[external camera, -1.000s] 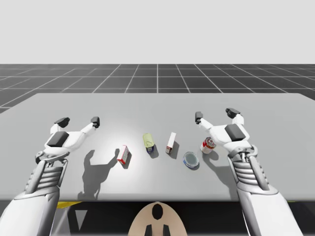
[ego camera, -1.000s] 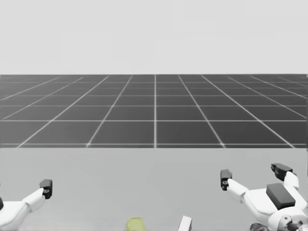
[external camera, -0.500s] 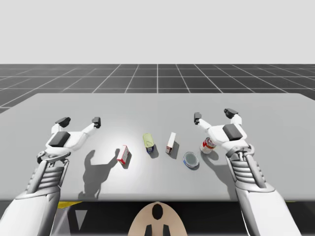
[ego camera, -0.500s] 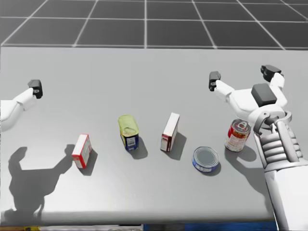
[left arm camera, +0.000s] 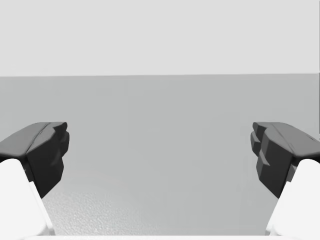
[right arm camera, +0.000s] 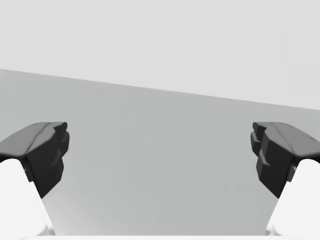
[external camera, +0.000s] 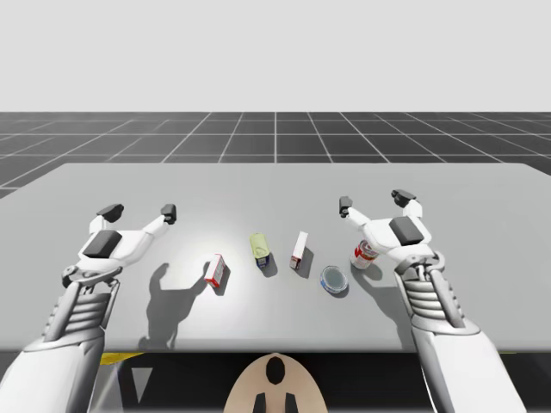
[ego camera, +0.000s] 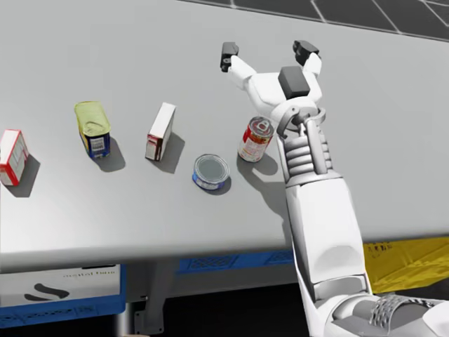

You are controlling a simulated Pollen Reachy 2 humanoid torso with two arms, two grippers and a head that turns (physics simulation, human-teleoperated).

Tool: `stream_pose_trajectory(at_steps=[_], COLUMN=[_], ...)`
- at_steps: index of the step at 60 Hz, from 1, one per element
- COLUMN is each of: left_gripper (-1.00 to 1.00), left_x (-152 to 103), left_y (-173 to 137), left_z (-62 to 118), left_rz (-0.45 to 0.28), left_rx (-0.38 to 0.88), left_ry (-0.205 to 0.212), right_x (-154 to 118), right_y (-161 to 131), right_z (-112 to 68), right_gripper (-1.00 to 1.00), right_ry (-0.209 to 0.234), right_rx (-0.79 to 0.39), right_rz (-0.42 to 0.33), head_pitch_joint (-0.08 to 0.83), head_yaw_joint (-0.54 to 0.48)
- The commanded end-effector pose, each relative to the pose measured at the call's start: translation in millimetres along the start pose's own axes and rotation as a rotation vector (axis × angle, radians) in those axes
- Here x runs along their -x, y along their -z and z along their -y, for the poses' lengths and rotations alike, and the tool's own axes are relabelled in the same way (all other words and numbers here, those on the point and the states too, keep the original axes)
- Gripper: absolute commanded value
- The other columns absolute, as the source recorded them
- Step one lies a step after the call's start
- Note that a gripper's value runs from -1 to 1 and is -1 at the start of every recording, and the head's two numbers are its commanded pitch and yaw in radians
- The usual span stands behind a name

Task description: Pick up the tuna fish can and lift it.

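The tuna fish can (external camera: 333, 279) (ego camera: 210, 172) is a low round blue tin with a grey lid, lying flat near the table's front edge. My right gripper (external camera: 373, 201) (ego camera: 267, 50) (right arm camera: 160, 155) hovers open behind and to the right of it, with nothing between its fingers. A red upright can (external camera: 365, 254) (ego camera: 255, 139) stands under that wrist, between the hand and the tuna can. My left gripper (external camera: 139, 211) (left arm camera: 160, 155) is open far to the left, over bare table.
Left of the tuna can on the grey table (external camera: 275, 185) stand a white box with a red end (external camera: 299, 249) (ego camera: 161, 131), a blue tin with a yellow top (external camera: 260, 249) (ego camera: 93, 128), and a red-and-white box (external camera: 215, 270) (ego camera: 12, 156).
My head has turned down and to the right, so the table's things now show. My right gripper has edged slightly left. The left arm and the objects have not moved.
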Motion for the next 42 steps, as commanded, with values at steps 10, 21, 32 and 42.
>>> stream_pose_trajectory(at_steps=[10, 21, 32, 42], left_gripper=[-1.0, -1.0, -1.0, -1.0], left_x=[-1.2, -1.2, -0.3, 1.7], left_y=[-2.1, -2.5, -1.7, -0.9], left_z=[-0.9, -0.5, -0.4, 0.7], left_rz=[0.001, -0.002, -0.006, -0.015], left_rx=[-0.005, -0.005, -0.006, -0.005], left_ry=[-0.01, -0.014, -0.014, -0.009], right_x=[-24.1, -36.7, -27.6, -3.6], right_y=[-25.8, -82.1, -122.4, -142.1], right_z=[5.6, -8.8, -25.7, -33.2], right_gripper=[-1.0, -1.0, -1.0, -1.0], right_ry=[0.064, 0.012, -0.056, -0.057], right_rx=[-0.059, -0.134, -0.19, -0.251], right_rz=[0.019, -0.003, -0.027, -0.086], head_pitch_joint=[0.759, 0.756, 0.76, 0.765], head_yaw_joint=[-0.3, -0.28, -0.27, -0.27])
